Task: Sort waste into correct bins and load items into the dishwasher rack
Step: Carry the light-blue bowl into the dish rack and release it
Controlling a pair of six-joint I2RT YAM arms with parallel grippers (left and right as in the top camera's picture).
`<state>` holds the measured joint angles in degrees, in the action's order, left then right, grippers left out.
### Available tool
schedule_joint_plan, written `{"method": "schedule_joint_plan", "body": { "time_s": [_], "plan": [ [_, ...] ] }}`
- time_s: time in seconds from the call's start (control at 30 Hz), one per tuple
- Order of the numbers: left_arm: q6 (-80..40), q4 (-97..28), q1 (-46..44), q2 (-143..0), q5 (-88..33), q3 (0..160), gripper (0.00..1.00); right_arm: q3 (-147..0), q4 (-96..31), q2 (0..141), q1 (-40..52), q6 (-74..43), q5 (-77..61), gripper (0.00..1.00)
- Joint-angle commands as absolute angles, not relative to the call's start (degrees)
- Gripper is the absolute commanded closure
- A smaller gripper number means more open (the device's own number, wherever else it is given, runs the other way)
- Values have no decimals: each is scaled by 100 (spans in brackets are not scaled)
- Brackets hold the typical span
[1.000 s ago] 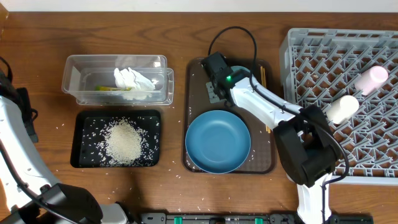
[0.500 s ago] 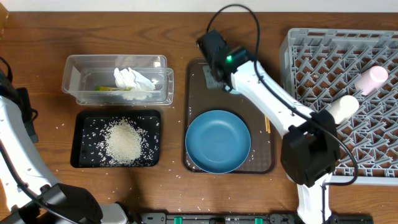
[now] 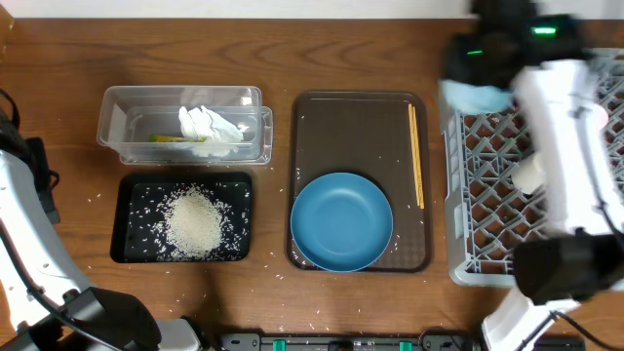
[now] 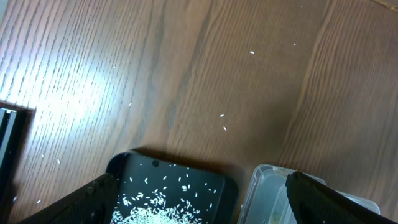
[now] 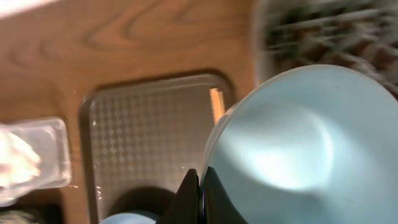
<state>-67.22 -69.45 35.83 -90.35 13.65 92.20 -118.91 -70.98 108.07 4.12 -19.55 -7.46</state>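
Our left gripper (image 4: 199, 182) hangs with fingers apart to the left of the shallow black rectangular tray (image 4: 217, 185) holding loose white rice grains (image 4: 146, 202). Further right, our right gripper (image 5: 200, 186) pinches the rim of the small light-blue bowl (image 3: 473, 96) over the large grey lattice dishwasher rack (image 3: 458, 224), at its left wall. Held by one edge, the bowl could tilt, clip that wall and slip free.

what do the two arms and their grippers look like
The right arm and left arm are built alike: smooth white shells on the long links, bulky black housings at the joints. A green light glows on the right arm's black wrist housing. No markings show. The left fingers and right fingers are plain black.
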Motion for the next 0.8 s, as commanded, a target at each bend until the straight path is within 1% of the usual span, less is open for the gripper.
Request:
{"method": "schedule_joint_plan", "body": {
  "time_s": [0.0, 0.23, 0.53, 0.77],
  "plan": [
    [-6665, -6980, 3594, -9045, 1398, 9205, 11, -12001, -7312, 10562, -327, -1592, -2053, 99],
    [-6665, -6982, 3594, -9045, 1398, 9205, 11, -11972, -8038, 10565, -1935, -1511, -2464, 99],
    [-6665, -6982, 3594, -9045, 1398, 9205, 11, -11885, -8383, 10565, -3684, -574, -3336, 99],
    [-6665, -6982, 3594, -9045, 1398, 9205, 11, -11214, -8265, 10567, -4495, 276, -4552, 99]
  ]
}}
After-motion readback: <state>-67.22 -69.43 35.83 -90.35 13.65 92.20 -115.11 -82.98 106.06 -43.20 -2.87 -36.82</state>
